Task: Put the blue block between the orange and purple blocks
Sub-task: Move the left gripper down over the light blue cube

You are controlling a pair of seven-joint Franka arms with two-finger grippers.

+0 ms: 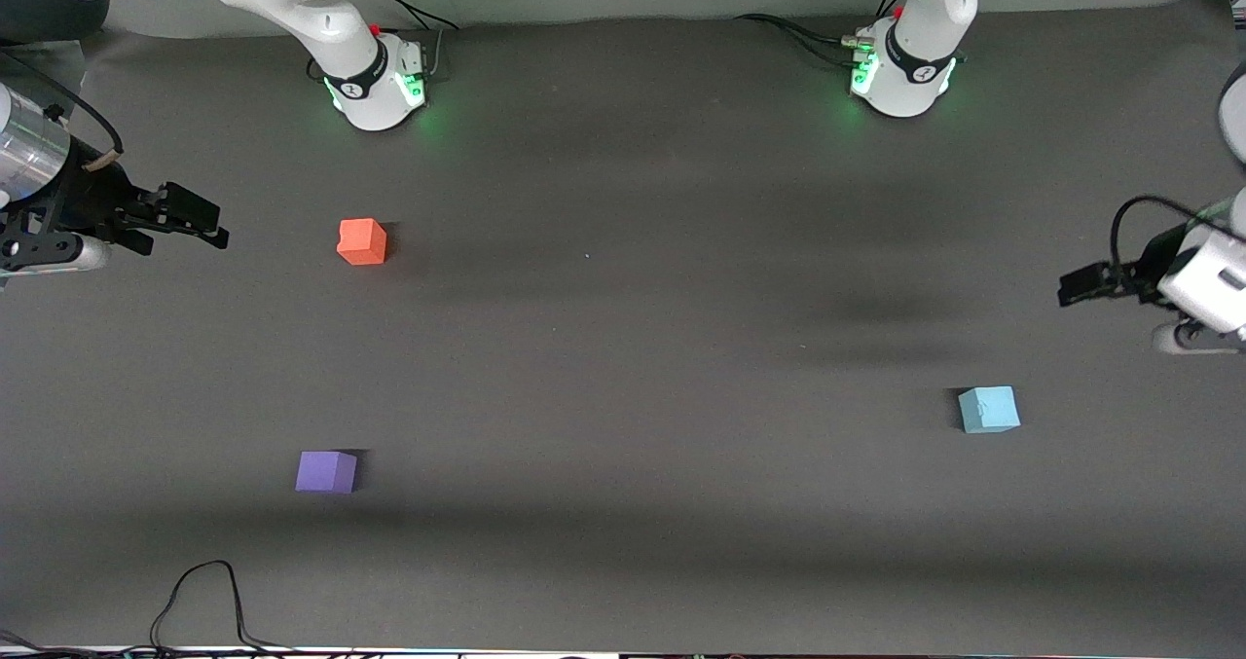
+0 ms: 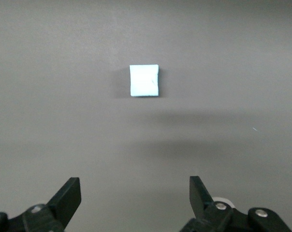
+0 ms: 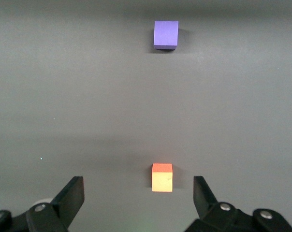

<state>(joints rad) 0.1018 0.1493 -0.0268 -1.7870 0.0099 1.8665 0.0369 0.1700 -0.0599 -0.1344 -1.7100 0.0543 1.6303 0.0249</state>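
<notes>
We have nothing in hand yet. Our left claw (image 2: 135,198) hangs wide open and empty over the counter (image 1: 623,347) at the left arm's end, facing the blue block (image 1: 989,409), which sits alone there, well apart from the others. We judge it is not yet lined up for the pick. Our right claw (image 3: 138,195) waits, also spread open and empty, near the orange block (image 1: 362,241); the purple block (image 1: 326,471) lies nearer the front camera, leaving a free gap between them.
</notes>
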